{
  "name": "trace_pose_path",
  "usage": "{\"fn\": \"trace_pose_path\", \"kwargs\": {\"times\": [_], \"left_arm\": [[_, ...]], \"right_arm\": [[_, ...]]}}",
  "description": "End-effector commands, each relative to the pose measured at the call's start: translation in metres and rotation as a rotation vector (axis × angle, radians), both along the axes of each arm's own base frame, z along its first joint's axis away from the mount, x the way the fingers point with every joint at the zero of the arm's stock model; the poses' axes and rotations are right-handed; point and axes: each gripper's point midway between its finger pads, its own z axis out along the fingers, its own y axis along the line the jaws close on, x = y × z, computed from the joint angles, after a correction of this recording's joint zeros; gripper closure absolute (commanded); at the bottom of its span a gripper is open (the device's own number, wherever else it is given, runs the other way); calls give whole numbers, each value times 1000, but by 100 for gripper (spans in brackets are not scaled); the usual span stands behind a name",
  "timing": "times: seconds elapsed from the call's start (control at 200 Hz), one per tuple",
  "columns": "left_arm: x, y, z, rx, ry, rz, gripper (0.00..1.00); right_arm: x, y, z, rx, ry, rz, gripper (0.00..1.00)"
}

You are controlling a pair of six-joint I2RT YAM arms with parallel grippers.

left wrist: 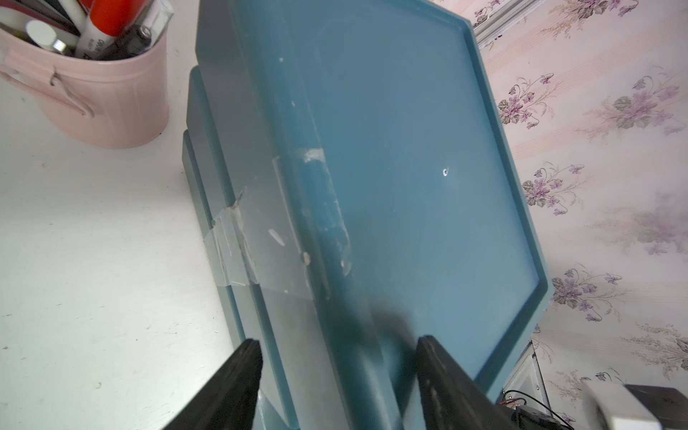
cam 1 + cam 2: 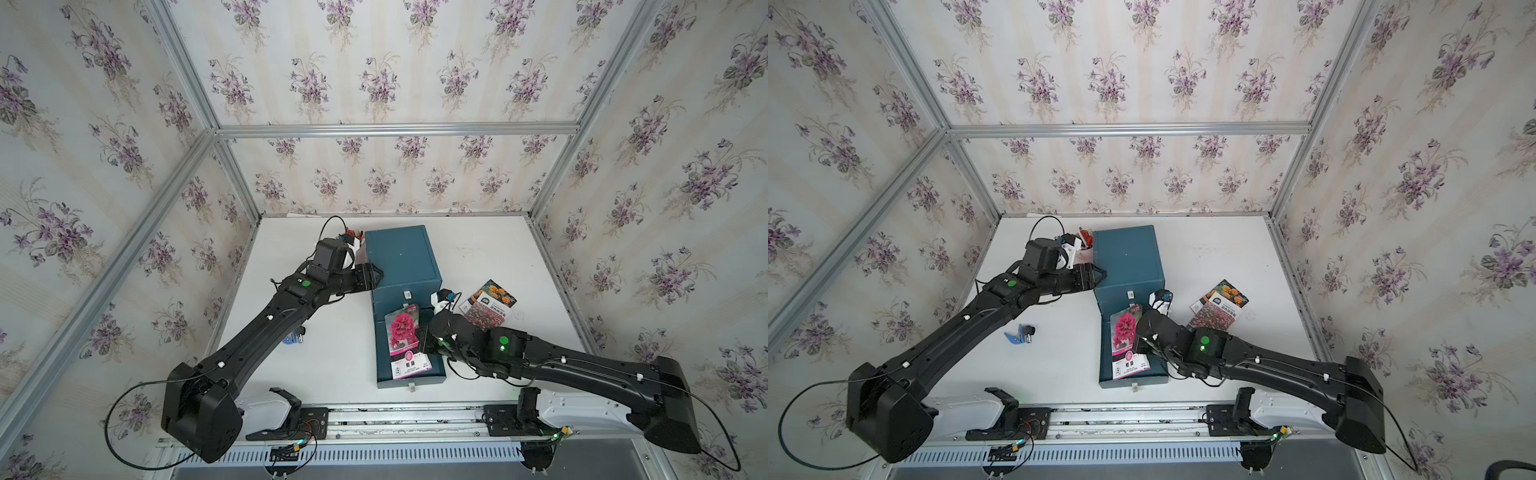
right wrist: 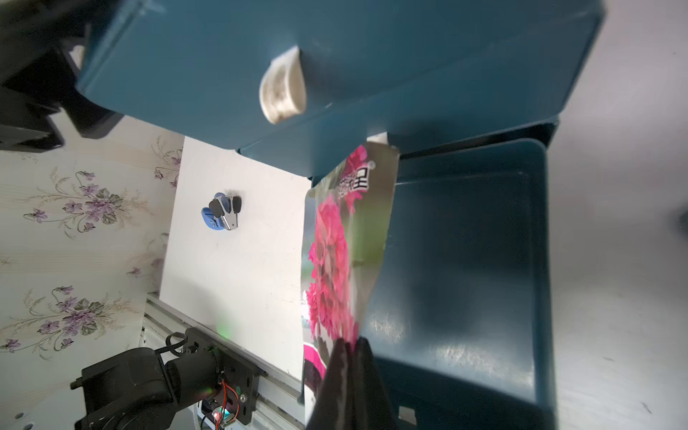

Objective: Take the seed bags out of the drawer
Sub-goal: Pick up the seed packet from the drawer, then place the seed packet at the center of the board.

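Note:
The blue drawer cabinet (image 2: 401, 257) (image 2: 1127, 257) (image 1: 409, 149) stands mid-table, its lowest drawer (image 2: 436, 370) (image 2: 1158, 370) (image 3: 465, 260) pulled out toward the front. My right gripper (image 2: 422, 336) (image 2: 1138, 338) (image 3: 350, 344) is shut on the magenta-bloom seed bag (image 2: 403, 332) (image 2: 1125, 332) (image 3: 335, 253), which hangs tilted over the drawer's left side. The drawer floor that shows is bare. Two seed bags lie overlapping on the table right of the cabinet: orange blooms (image 2: 496, 289) (image 2: 1229, 289) and a pink-red flower field (image 2: 486, 316) (image 2: 1214, 318). My left gripper (image 2: 376, 276) (image 2: 1100, 276) (image 1: 344, 372) straddles the cabinet's upper left edge.
A pink cup of pens (image 1: 111, 108) (image 2: 1086, 249) stands against the cabinet's back left. A small blue clip (image 2: 293, 338) (image 2: 1019, 334) (image 3: 221, 216) lies on the table left of the drawer. White handles (image 2: 407, 294) (image 3: 283, 89) mark the shut upper drawers. Walls enclose three sides.

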Motion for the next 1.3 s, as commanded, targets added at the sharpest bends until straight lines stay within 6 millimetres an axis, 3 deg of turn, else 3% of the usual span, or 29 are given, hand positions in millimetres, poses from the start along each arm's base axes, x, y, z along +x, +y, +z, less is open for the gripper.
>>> {"fn": "trace_pose_path", "kwargs": {"times": [0.0,0.19,0.38,0.545,0.844,0.989,1.294], "left_arm": [[-23,27,-42,159,153,34,32],[-24,28,-39,157,150,35,31],[-25,28,-37,161,147,32,31],[-25,28,-35,162,140,26,31],[-24,25,-32,147,140,14,31],[-25,23,-30,140,140,10,29],[-25,24,-26,137,131,14,23]], "right_arm": [[-1,-27,6,-76,-37,-47,100],[3,-64,55,-65,-163,-107,100],[13,-127,101,-154,-273,-281,100],[19,-185,116,-259,-294,-485,100],[45,-203,72,-301,-175,-553,100],[59,-216,37,-265,-105,-584,100],[66,-232,-7,-252,-26,-647,100]]}}
